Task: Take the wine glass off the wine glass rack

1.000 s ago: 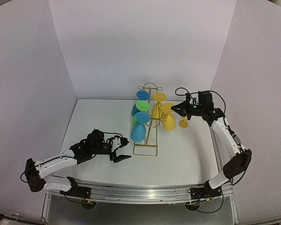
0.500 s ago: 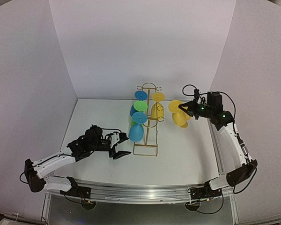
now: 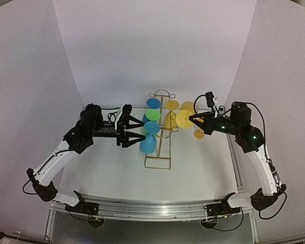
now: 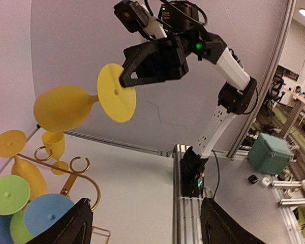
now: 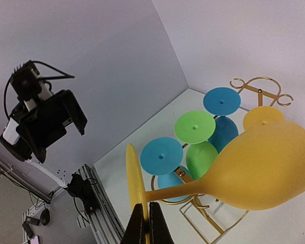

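The white table (image 3: 203,168) carries the gold wire rack (image 3: 160,133) near its middle, and both arms are up on either side of it. The left arm (image 3: 66,150) reaches in from the left, the right arm (image 3: 254,147) from the right. On the rack's left side hang two blue glasses (image 3: 152,127) and a green one (image 3: 154,114), feet up; a yellow one (image 3: 172,105) hangs on the right side. The yellow wine glass (image 3: 184,118) is off the rack, up in the air just to its right, lying sideways with its foot towards the front. The right gripper (image 3: 192,119) is pinched tight on the rim of that foot. The left gripper (image 3: 143,130) points at the blue glasses, fingers spread wide, holding nothing. A small yellow glass (image 3: 199,134) sits lower down, right of the rack
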Tool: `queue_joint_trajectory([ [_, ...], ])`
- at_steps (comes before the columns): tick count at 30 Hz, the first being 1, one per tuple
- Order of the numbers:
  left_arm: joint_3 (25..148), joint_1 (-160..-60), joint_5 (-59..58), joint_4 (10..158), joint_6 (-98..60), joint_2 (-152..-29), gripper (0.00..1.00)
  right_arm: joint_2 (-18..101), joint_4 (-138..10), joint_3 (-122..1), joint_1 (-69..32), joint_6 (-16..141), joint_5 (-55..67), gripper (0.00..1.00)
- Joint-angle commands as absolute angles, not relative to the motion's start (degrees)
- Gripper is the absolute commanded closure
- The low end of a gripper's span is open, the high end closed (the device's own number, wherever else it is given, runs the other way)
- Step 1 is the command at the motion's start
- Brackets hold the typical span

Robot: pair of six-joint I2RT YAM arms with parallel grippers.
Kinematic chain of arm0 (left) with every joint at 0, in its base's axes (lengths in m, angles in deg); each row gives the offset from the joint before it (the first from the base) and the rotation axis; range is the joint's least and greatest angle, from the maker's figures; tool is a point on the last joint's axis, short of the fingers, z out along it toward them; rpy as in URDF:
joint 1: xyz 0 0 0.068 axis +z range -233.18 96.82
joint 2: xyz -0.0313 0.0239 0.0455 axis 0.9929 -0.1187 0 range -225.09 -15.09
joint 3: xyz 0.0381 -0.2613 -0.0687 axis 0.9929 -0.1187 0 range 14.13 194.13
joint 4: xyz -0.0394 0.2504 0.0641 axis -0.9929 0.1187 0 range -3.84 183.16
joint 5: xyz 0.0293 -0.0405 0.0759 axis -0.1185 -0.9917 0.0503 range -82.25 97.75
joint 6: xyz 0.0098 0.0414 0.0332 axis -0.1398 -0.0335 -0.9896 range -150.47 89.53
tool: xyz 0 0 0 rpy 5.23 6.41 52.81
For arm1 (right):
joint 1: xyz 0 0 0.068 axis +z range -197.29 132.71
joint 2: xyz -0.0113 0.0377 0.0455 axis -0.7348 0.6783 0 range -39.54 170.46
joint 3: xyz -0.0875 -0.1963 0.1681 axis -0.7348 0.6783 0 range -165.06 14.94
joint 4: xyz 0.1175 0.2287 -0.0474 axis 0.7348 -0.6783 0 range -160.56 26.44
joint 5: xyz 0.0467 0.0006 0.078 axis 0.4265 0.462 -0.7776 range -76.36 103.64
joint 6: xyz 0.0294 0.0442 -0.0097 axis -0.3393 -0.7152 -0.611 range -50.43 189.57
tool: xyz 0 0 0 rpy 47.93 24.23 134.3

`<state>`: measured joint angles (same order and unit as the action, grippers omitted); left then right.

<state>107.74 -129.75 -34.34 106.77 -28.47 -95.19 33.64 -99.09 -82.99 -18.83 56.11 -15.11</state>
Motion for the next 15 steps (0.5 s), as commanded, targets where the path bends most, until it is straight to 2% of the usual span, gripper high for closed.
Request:
queue_joint_trajectory([
  [1, 117.00, -131.88, -37.40, 105.00, -15.60, -104.87, 0.27, 34.49, -95.68, -84.49, -15.79, 63.83, -16.10, 1.00],
  [7, 127.40, -135.38, -36.02, 105.04, -17.15, -113.12, 0.25, 34.79, -93.78, -84.26, -10.72, 66.93, -12.52, 1.00],
  [11, 133.50, -135.92, -35.03, 104.25, -17.47, -117.15, 0.29, 34.96, -93.06, -84.00, -8.45, 67.87, -11.48, 1.00],
  [15, 134.92, -136.05, -36.80, 102.60, -18.24, -118.25, 0.51, 35.26, -92.75, -83.96, -7.54, 68.05, -10.83, 1.00],
])
